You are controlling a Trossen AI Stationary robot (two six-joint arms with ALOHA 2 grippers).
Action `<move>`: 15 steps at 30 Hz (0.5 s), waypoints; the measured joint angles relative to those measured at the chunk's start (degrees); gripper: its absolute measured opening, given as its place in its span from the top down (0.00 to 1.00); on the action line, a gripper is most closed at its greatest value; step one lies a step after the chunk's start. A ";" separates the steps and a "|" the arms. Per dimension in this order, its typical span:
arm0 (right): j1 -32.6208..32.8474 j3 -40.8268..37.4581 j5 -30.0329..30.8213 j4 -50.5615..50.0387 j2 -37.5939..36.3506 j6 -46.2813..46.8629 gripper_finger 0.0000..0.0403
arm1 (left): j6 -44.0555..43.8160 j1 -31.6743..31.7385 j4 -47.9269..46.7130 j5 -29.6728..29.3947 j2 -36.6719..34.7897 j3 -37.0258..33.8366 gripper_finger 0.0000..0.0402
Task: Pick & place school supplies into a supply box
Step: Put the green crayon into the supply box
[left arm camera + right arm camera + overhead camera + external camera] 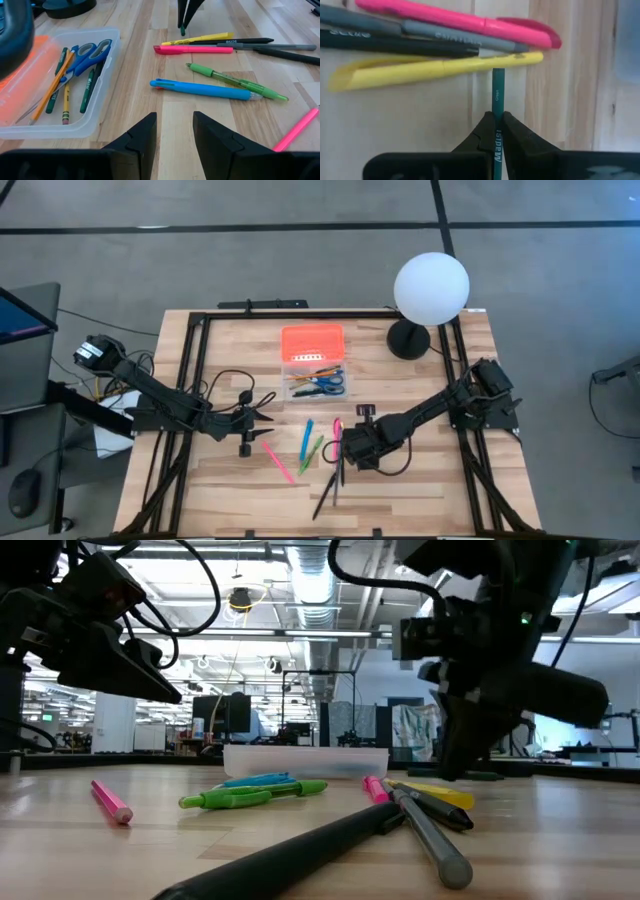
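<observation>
Fingers of right gripper (496,131) clamped on green pencil (497,92) nr yellow marker (435,70); left gripper (174,131) fingers apart.

We look down on a grey floor (300,260) crossed by dark seam lines. A pale wooden counter (420,480) stands on it, edged by a black frame (300,314). A white globe lamp (431,288) on a black base sits at the counter's far right corner. At the left edge we see a monitor (20,315) and cables. Across the counter, an open workshop stretches back: exposed ducts (310,580) on the ceiling, rows of lights, and screens (225,712) on distant benches.
</observation>
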 joint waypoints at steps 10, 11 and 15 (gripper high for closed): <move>-4.32 5.44 7.42 -3.25 -0.21 -7.55 0.99 | 0.00 0.00 0.00 0.00 0.00 0.00 0.69; -5.14 6.42 8.48 -3.59 -0.25 -8.45 0.99 | 0.00 0.00 0.00 0.00 0.00 0.00 0.69; -9.67 9.92 10.01 -3.23 -0.28 -12.62 0.99 | 0.00 -0.01 0.00 0.00 0.00 0.00 0.69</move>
